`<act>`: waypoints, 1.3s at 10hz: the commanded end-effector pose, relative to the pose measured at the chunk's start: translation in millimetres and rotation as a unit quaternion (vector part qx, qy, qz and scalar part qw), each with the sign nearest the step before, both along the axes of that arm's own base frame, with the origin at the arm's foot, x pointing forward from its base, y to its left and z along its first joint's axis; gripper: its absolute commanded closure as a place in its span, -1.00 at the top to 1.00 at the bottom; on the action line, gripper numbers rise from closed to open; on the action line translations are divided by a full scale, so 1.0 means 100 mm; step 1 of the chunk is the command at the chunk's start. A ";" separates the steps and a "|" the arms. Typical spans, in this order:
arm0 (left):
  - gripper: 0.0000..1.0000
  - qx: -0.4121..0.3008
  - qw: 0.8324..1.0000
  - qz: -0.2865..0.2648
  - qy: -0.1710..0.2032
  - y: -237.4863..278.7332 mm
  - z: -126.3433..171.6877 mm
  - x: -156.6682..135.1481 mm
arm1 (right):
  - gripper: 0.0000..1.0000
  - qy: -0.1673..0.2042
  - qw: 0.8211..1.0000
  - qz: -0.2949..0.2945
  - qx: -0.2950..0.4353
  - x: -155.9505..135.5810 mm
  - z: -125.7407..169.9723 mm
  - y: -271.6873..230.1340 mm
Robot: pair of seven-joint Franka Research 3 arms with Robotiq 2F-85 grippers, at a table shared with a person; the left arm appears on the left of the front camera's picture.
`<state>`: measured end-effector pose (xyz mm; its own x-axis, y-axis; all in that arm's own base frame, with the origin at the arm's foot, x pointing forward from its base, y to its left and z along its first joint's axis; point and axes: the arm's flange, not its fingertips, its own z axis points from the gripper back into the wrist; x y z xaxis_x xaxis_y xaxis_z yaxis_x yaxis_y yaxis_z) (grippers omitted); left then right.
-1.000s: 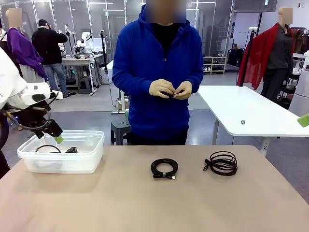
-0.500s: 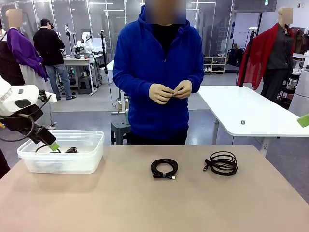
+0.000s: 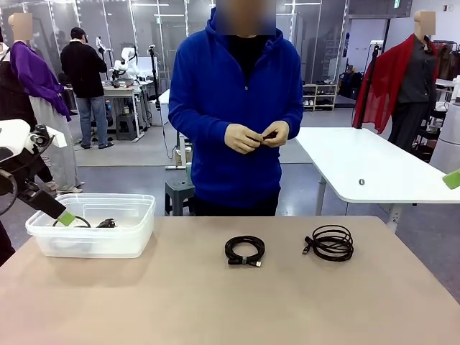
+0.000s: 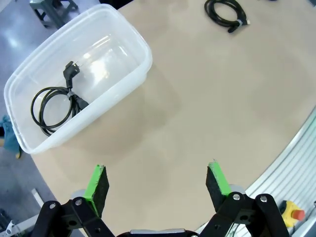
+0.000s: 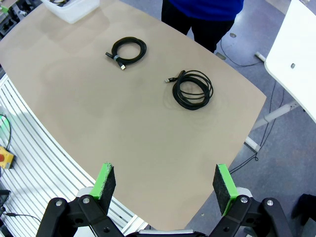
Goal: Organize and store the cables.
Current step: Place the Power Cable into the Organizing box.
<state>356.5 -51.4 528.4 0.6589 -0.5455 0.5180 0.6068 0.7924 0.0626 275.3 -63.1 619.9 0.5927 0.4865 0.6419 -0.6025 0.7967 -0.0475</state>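
One cable (image 4: 52,106), a coil with a chunky plug, lies inside the clear bin (image 3: 140,215) at the table's left end. Two more coils wait on the bare table (image 3: 180,302): the middle coil (image 3: 244,250), bound with a small tie, and the right coil (image 3: 330,242), looser and well apart from the bin.

The left gripper (image 3: 66,218) hangs by the bin's near-left corner with its jaws wide and nothing between them. The right gripper (image 5: 163,170) hovers high over the table's near edge, equally wide and empty. The person's hands (image 3: 255,135) work at something small and dark, perhaps a tie, though it is too small to tell.

I judge this a pause between picks, with one coil stored and two to go. The next move calls for reaching a coil (the middle one is nearest the bin), lowering open jaws astride its bundled strands, closing firmly and carrying it over the bin's rim.
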 end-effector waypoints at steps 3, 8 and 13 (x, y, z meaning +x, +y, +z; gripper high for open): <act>1.00 -0.025 0.999 0.006 -0.032 0.27 0.26 -0.19 | 1.00 0.001 1.000 0.000 0.000 0.00 0.00 0.00; 1.00 -0.015 0.998 0.015 -0.067 0.47 0.41 -0.22 | 1.00 0.001 1.000 0.000 0.000 0.00 0.00 0.00; 1.00 0.022 0.996 0.035 -0.077 0.84 0.71 -0.31 | 1.00 0.001 1.000 0.000 0.000 0.00 0.00 0.00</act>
<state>327.9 25.6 588.1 0.5998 -0.5051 0.6206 0.5282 0.8325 0.1671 275.3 -63.1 619.9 0.5927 0.4865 0.6419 -0.6025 0.7967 -0.0475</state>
